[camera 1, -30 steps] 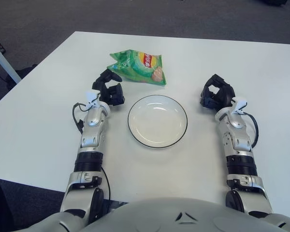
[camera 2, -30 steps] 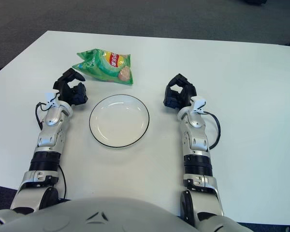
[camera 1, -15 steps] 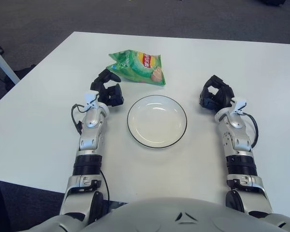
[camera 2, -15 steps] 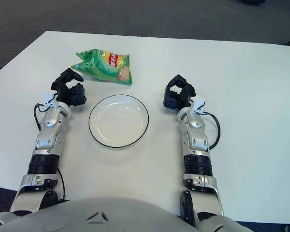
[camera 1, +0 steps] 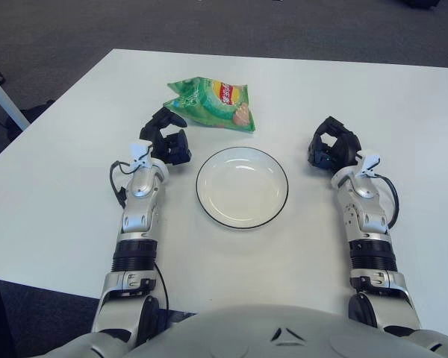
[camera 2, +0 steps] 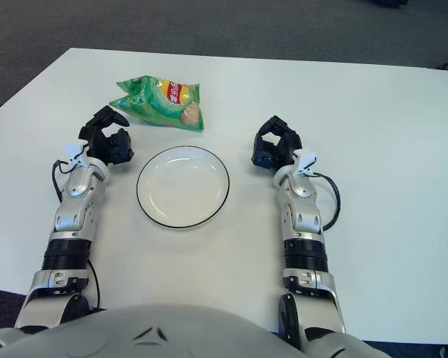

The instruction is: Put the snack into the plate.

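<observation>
A green snack bag (camera 1: 213, 102) lies flat on the white table (camera 1: 75, 201), just beyond a white plate with a dark rim (camera 1: 243, 219). The plate holds nothing. My left hand (camera 1: 166, 137) hovers left of the plate and just short of the bag's near-left corner, fingers relaxed and holding nothing. To the right of the plate is my right hand (camera 1: 332, 146), also with loosely curled fingers and nothing in them.
The table's far edge (camera 1: 284, 58) and left edge (camera 1: 45, 119) border dark carpet. A white table leg or post (camera 1: 4, 93) shows at the far left.
Both arms have barely shifted; the left hand sits a touch farther left than a second ago. The bag and plate have not moved.
</observation>
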`<action>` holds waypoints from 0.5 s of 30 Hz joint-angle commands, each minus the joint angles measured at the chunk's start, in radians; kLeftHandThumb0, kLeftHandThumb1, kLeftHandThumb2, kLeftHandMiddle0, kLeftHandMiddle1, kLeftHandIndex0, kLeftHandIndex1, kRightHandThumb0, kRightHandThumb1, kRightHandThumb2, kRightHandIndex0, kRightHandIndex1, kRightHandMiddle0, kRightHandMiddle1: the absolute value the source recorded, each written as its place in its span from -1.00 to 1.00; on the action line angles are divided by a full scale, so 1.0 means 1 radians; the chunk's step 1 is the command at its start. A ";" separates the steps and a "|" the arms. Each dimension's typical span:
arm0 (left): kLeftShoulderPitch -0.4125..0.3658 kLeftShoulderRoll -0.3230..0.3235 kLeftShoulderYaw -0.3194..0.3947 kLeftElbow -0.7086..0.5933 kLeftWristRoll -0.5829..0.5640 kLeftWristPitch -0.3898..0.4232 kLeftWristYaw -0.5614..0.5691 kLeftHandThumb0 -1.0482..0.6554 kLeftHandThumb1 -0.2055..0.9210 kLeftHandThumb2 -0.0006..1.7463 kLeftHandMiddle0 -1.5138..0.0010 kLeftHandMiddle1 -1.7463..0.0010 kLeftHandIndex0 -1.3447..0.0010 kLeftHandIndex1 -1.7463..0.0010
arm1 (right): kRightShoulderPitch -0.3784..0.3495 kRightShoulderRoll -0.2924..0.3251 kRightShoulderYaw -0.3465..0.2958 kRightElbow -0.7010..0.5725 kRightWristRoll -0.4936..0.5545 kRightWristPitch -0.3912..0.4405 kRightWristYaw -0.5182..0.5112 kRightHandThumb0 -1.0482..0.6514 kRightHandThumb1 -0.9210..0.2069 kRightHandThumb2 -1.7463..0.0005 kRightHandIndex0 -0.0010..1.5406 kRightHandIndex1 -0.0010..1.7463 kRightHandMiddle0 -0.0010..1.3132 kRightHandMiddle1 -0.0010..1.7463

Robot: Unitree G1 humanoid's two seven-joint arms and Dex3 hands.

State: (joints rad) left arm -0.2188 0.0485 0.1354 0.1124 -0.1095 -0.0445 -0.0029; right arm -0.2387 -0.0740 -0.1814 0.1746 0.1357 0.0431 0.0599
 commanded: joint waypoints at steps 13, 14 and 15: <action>0.078 0.010 -0.042 0.023 0.145 -0.120 0.068 -0.37 -0.20 0.61 -0.73 -1.00 0.00 -1.00 | 0.128 0.004 -0.010 0.060 -0.004 0.023 0.000 -0.35 0.15 -0.57 0.68 1.00 -0.01 1.00; 0.079 0.012 -0.045 0.021 0.156 -0.121 0.073 -0.37 -0.21 0.62 -0.73 -1.00 -0.01 -1.00 | 0.128 0.004 -0.010 0.060 -0.004 0.025 -0.002 -0.35 0.15 -0.57 0.68 1.00 -0.01 1.00; 0.078 0.014 -0.046 0.022 0.164 -0.123 0.077 -0.37 -0.22 0.62 -0.73 -1.00 -0.01 -1.00 | 0.126 0.004 -0.010 0.062 -0.005 0.025 -0.003 -0.35 0.15 -0.57 0.68 1.00 -0.01 1.00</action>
State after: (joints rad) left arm -0.2145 0.0586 0.0981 0.1094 0.0202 -0.1466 0.0518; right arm -0.2380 -0.0740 -0.1852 0.1750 0.1332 0.0470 0.0623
